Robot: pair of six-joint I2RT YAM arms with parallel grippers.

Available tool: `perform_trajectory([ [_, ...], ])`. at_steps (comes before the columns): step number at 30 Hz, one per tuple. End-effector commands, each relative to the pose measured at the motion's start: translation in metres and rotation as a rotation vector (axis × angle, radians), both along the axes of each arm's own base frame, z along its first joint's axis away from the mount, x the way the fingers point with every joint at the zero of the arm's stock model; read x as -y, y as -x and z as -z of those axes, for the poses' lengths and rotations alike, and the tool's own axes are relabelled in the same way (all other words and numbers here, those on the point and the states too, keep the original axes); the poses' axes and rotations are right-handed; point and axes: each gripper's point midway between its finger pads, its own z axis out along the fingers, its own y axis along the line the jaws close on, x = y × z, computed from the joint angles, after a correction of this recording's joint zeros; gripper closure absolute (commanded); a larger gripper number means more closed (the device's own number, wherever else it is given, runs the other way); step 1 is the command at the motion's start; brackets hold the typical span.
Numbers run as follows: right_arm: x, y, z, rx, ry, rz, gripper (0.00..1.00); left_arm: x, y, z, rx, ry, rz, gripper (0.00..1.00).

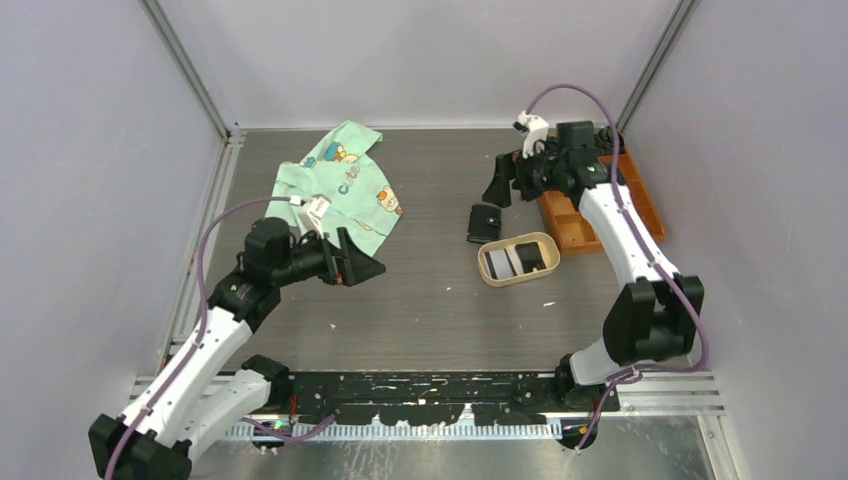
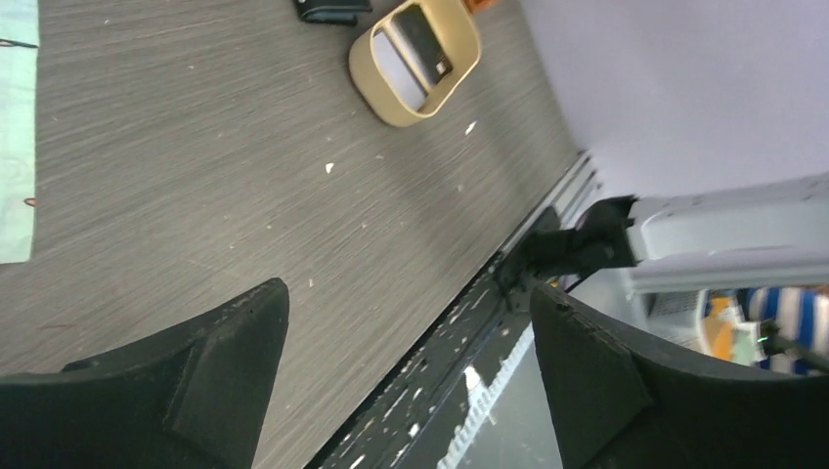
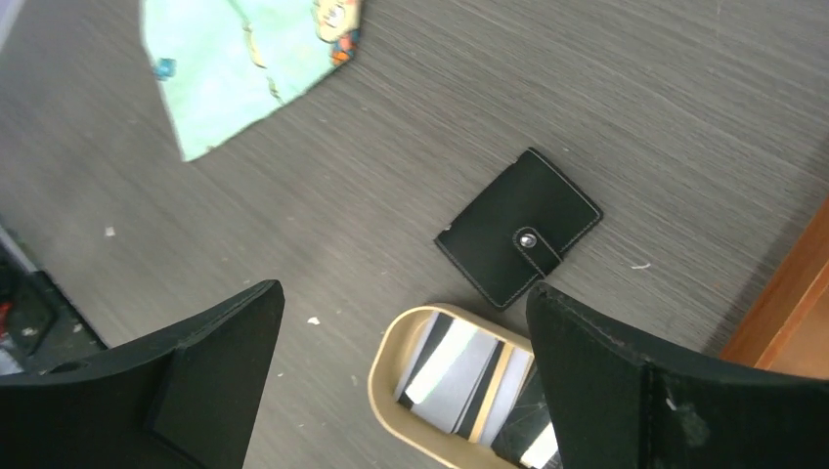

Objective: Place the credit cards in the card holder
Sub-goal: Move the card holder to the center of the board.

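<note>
Black and square, the card holder (image 3: 518,239) is lying flat and folded shut on the grey woodgrain table (image 1: 420,310), its snap tab (image 3: 538,249) sitting across one edge; it is resting just beside the far-left rim of a beige oval tray (image 1: 520,283), and whether it is touching that rim I cannot tell. The credit cards (image 3: 455,376) are lying inside that tray, overlapping one another; some are showing white and grey bands with dark stripes, and a darker one is sitting toward the right end.

The right gripper (image 1: 503,180) is hovering above the table on the far side of the card holder, its jaws spread wide and gripping nothing; in the right wrist view, the holder and the tray are both showing between its two black fingers (image 3: 196,381). An orange compartment tray (image 1: 565,225) is sitting to the right of the beige one, partly hidden under the right arm (image 1: 625,235).

The left gripper (image 1: 360,265) is hanging over the left half of the table, well apart from the card holder and pointing right; its jaws are likewise standing wide apart with nothing between them. A mint-green cloth (image 1: 345,185) with cartoon prints is lying crumpled at the far left, just behind the left gripper; small pale flecks (image 2: 328,168) are dotting the tabletop near the beige tray.
</note>
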Motion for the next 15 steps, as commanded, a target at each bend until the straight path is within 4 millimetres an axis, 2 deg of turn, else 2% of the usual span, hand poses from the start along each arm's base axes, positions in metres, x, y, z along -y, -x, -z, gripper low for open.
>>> perform_trajectory([
  [1,0.016,-0.039,0.028,-0.035,0.170,0.124,0.00,-0.010,-0.013,0.005,0.095,-0.280,-0.021,0.08],
  [3,0.019,-0.052,0.049,-0.107,0.199,0.186,0.01,-0.014,-0.014,0.009,0.105,-0.310,-0.021,0.08],
  [7,0.023,-0.075,0.086,-0.227,0.219,0.280,0.10,-0.009,-0.012,0.017,0.099,-0.269,-0.014,0.09],
  [11,0.027,-0.088,0.119,-0.321,0.239,0.343,0.21,-0.011,-0.015,0.021,0.100,-0.270,-0.038,0.09],
  [15,0.019,-0.094,0.151,-0.445,0.214,0.352,0.27,-0.007,-0.019,0.022,0.097,-0.265,-0.029,0.09],
])
